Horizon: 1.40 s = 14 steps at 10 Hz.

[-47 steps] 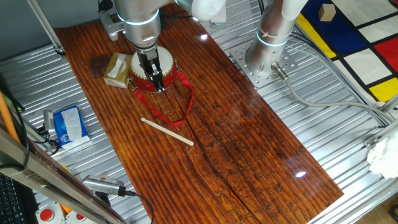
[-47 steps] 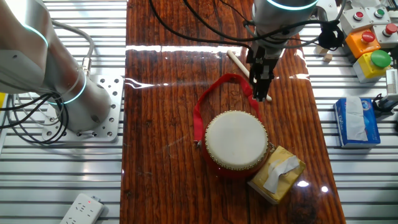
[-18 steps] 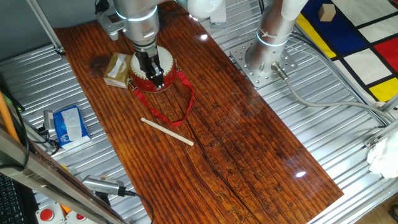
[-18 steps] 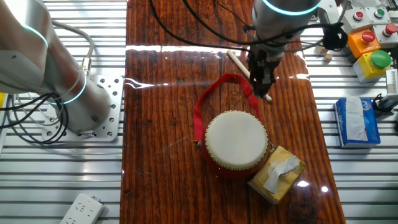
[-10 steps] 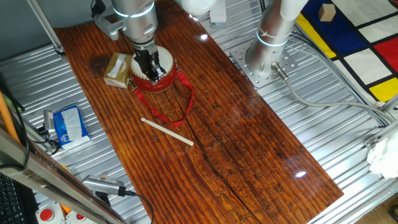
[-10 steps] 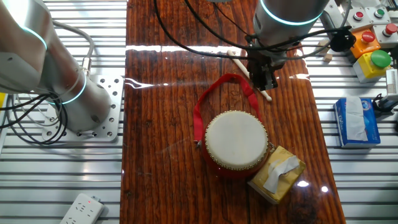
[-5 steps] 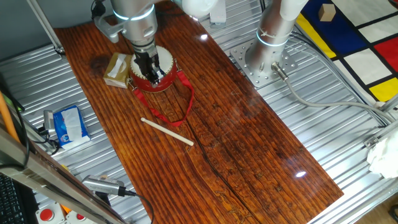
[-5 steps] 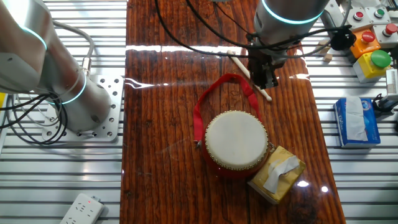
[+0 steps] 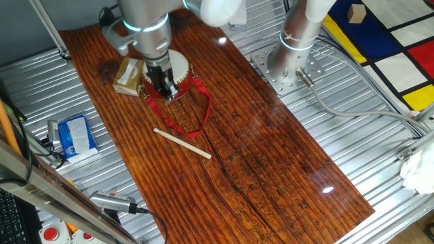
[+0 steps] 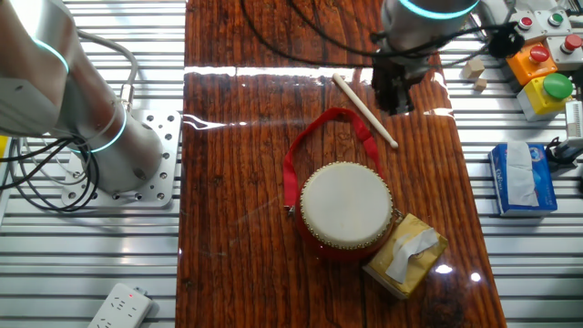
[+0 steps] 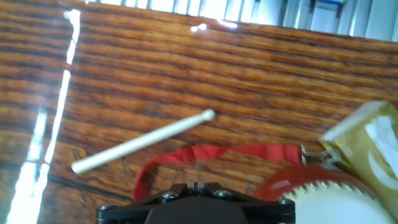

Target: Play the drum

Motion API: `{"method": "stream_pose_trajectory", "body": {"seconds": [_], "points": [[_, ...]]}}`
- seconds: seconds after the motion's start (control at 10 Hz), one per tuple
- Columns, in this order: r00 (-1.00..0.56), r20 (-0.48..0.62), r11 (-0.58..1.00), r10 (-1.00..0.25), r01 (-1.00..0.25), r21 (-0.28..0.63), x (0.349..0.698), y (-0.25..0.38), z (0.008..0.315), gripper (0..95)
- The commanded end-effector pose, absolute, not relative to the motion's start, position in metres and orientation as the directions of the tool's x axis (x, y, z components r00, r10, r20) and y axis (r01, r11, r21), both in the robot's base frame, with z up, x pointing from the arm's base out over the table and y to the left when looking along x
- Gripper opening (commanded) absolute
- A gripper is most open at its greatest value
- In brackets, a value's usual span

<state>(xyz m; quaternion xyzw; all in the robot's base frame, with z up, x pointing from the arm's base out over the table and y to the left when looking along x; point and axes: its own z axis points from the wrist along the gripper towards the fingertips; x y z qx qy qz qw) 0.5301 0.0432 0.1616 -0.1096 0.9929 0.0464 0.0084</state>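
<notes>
Your claw point(image 10: 397, 102) has stayed at about the same height and moved a little away from the drum point(image 10: 346, 208) in the last half second. A moment ago it hung right over the stick point(image 10: 364, 97). Now it sits above the far end of the stick, and the whole stick shows again in the other fixed view. The stick has not moved. It lies flat on the counter point(image 10: 237, 182), just past the red strap point(image 10: 314, 128). So the claw holds nothing. I think the stick must be picked up first, and that step is not done yet. The drum has not been hit.

I cannot tell if the claw's fingers are apart or together. In both fixed views they look like one dark lump, and the hand view shows only the black base of the claw at the bottom edge.

The drum stands upright near one end of the counter, with its white skin facing up. Its strap makes a loop on the wood toward the stick. A tan box point(image 10: 406, 254) touches the drum on the side away from the stick.

Now the count. There is one drum, one stick, one strap and one tan box on the counter. Off the counter there is one blue packet point(image 10: 524, 178) on the metal slats. In the hand view you see the same stick point(image 11: 142, 142), the strap point(image 11: 211, 157), a bit of the drum point(image 11: 317, 190) and a corner of the box point(image 11: 365, 140).
</notes>
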Motion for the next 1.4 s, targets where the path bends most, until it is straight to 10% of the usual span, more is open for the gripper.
{"method": "stream_pose_trajectory", "body": {"seconds": [0.1, 1.4], "points": [[-0.976, -0.022, 0.972, -0.217, -0.218, 0.092, 0.5302, 0.0434, 0.1629, 0.0], [-0.961, -0.034, 0.958, -0.276, -0.277, 0.071, 0.5293, 0.0429, 0.1628, 0.0]]}}
